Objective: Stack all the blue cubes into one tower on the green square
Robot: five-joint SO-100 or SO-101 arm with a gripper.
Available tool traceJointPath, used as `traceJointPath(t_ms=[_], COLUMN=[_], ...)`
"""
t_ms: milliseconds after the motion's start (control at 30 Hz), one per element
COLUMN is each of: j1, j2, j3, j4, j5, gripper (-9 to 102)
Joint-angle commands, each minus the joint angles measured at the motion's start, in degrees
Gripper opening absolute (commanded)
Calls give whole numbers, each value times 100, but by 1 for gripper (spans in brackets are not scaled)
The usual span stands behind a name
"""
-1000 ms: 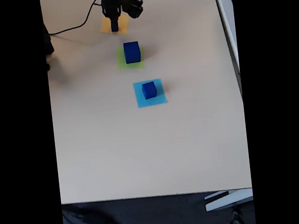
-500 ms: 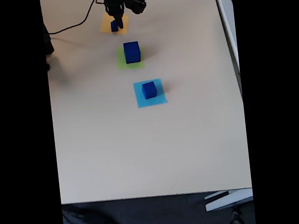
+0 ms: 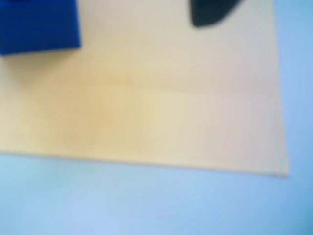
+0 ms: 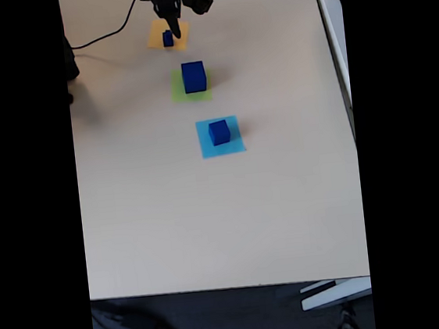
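Here, working from the near edge of the bench toward the back in the fixed view, the first thing met is the mid-sized blue cube, sitting on the light-blue square a little right of centre. Just beyond it, up and slightly left, the large blue cube rests on the green square, covering part of it. Further back still, near the top of the frame, the small blue cube sits on the orange-yellow square, and the jaws hang right beside it, above and just to its right, with the black arm behind them. This is the relation that matters: the small cube lies to the left of the jaws and a touch nearer the camera, not between them. The wrist view agrees, with that cube in the upper left corner and one dark fingertip well apart at the upper right, pale yellow paper between. The jaws seem to hold nothing; how wide they stand I cannot tell. Both smaller cubes are not yet on the tower.
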Motion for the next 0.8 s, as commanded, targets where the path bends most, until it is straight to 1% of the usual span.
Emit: traceJointPath(t_ms=[0,200,400,767], j1=[26,114,211,185], j2=[53,53,88,105], j3=[18,255,457,510], j4=[-88,-114,-211,-220], j5=[-18,-97,-255,-343], gripper=[27,26,23,20])
